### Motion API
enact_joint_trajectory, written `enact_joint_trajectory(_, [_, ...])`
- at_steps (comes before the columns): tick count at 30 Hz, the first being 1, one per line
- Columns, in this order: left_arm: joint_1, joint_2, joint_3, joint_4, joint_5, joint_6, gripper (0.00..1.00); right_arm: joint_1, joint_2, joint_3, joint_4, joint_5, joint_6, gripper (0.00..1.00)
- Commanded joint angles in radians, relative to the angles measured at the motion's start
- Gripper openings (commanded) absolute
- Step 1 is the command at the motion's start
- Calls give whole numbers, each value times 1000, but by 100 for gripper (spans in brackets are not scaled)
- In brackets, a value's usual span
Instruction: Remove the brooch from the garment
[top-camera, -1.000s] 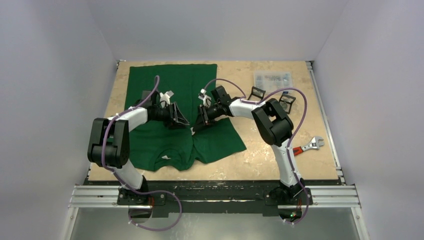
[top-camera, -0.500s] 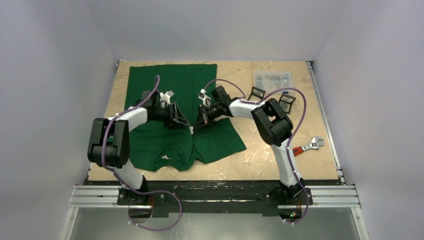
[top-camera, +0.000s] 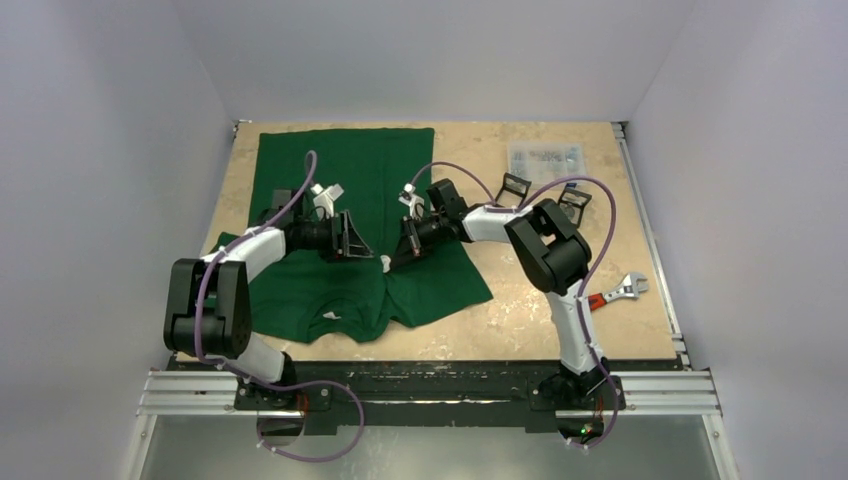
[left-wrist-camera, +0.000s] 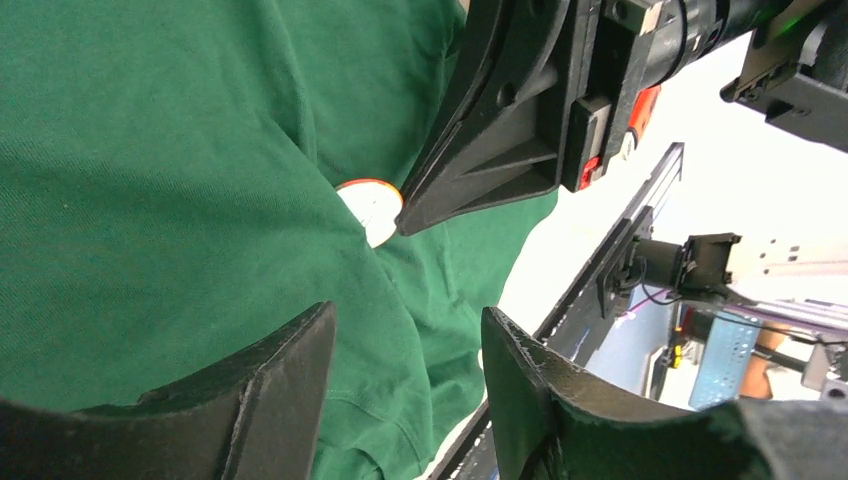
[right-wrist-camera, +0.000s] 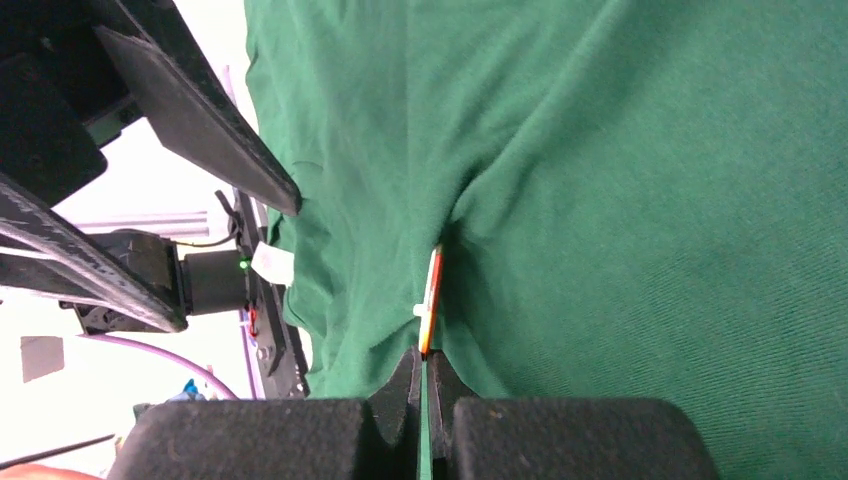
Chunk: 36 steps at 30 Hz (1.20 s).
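The dark green T-shirt (top-camera: 340, 170) lies flat on the table, its white neck label (top-camera: 333, 315) near the front edge. A small round white brooch with an orange rim (left-wrist-camera: 370, 208) sits on a pulled-up peak of fabric at the shirt's middle (top-camera: 385, 263). My right gripper (right-wrist-camera: 422, 360) is shut on the brooch's edge (right-wrist-camera: 431, 300), seen edge-on, with the cloth puckered around it. My left gripper (left-wrist-camera: 405, 325) is open and empty, just left of the brooch over the shirt (top-camera: 352, 238), not touching it.
A red-handled adjustable wrench (top-camera: 612, 292) lies at the right. A clear plastic box (top-camera: 545, 157) lies at the back right, with two small black stands (top-camera: 513, 185) (top-camera: 574, 205) near it. The metal rail (top-camera: 430, 385) runs along the front edge.
My left gripper has drawn back slightly to the left, away from the brooch. My right gripper has just closed at the brooch, shifted only slightly.
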Motion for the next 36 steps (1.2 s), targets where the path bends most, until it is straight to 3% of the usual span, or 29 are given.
enact_joint_trajectory(1, [5, -44, -32, 85, 29, 67, 54, 5, -97, -36, 130, 6, -17, 0])
enact_joint_trajectory(8, [4, -12, -15, 89, -33, 59, 50, 4, -87, -42, 119, 53, -17, 0])
enact_joint_trajectory(15, [2, 85, 13, 91, -29, -36, 40, 5, -16, 22, 52, 67, 0, 0])
enact_joint_trajectory(20, [0, 123, 26, 92, -34, -47, 35, 8, -1, 39, 59, 62, 27, 16])
enact_joint_trajectory(26, [-1, 129, 40, 71, -28, -38, 35, 13, 16, 53, 66, 52, 46, 20])
enact_joint_trajectory(31, [0, 129, 35, 72, -23, -37, 34, 15, 25, 62, 74, 40, 51, 17])
enact_joint_trajectory(35, [1, 114, 36, 80, -20, -28, 38, 14, 26, 63, 85, 27, 54, 0])
enact_joint_trajectory(36, [1, 104, 33, 84, -20, -19, 40, 14, 23, 61, 89, 21, 56, 0])
